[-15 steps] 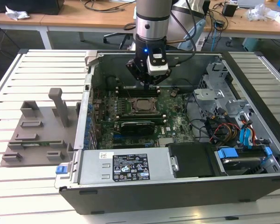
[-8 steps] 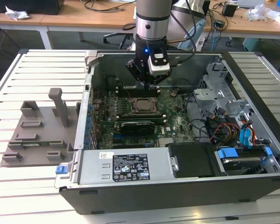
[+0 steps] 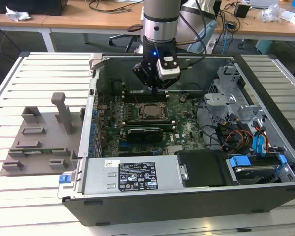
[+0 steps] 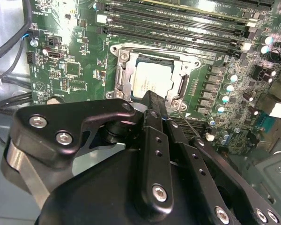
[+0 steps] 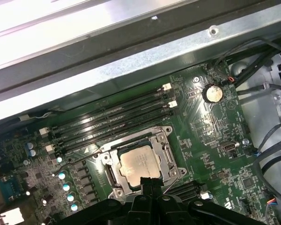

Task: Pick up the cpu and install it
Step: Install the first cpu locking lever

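- Inside the socket frame (image 4: pixel 152 77) lies the cpu (image 4: pixel 151 79), flat, seemingly seated.
- Thin, stiff, light, fragile underneath; best gripped by opposite edges.
- Gripper (image 4: pixel 152 101) hovers above, jaws closed, empty.

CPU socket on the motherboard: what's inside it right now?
The cpu lies flat inside the socket frame, silver top up. The pincer covers its near edge; the contacts underneath are hidden.

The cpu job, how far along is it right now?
The cpu already lies flat inside the motherboard socket frame, so pick-up and placing look done. The gripper hangs just above the chip's near edge in both wrist views, holding nothing, fingers closed together. The grey holder tray outside the case has no chip on it. Whether the socket is latched cannot be told.
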Robot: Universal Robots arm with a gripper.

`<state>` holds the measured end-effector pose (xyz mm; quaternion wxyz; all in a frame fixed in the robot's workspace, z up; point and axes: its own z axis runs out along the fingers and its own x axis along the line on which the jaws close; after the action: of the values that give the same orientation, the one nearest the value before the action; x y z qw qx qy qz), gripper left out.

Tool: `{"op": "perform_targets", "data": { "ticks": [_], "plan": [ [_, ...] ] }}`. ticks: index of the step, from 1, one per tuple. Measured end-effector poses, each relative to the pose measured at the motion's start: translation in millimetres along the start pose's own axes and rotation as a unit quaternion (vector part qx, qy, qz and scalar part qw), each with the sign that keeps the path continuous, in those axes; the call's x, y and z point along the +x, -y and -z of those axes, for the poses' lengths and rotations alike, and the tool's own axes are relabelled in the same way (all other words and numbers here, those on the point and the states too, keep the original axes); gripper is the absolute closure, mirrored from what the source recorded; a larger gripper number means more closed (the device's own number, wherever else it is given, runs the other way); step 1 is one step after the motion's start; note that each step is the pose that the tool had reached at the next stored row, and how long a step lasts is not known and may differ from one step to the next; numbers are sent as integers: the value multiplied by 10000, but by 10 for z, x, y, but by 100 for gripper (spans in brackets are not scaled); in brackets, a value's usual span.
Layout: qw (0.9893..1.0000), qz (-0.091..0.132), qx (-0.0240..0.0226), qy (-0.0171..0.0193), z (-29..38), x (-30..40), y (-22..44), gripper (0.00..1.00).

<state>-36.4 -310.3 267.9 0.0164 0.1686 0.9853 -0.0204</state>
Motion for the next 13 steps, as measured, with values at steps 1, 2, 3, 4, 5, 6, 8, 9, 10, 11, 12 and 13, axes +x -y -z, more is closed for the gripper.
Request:
{"op": "perform_targets", "data": {
  "ticks": [1, 2, 3, 4, 5, 6, 8, 9, 10, 11, 12, 13],
  "plan": [
    [10000, 18, -1, 1, 0, 0, 0, 89],
    [10000, 34, -1, 1, 0, 0, 0, 89],
    [10000, 52, -2, 2, 0, 0, 0, 89],
    [10000, 71, -3, 2, 0, 0, 0, 89],
    [10000, 89, -3, 3, 0, 0, 0, 89],
    [9999, 128, -5, 4, 0, 0, 0, 89],
    [9998, 192, -7, 7, 0, 0, 0, 89],
    [9998, 215, -8, 8, 0, 0, 0, 89],
    [9997, 238, -9, 8, 0, 0, 0, 89],
    [9997, 262, -10, 9, 0, 0, 0, 89],
    [9996, 279, -11, 10, 0, 0, 0, 89],
    [9995, 300, -12, 10, 0, 0, 0, 89]
  ]
}}
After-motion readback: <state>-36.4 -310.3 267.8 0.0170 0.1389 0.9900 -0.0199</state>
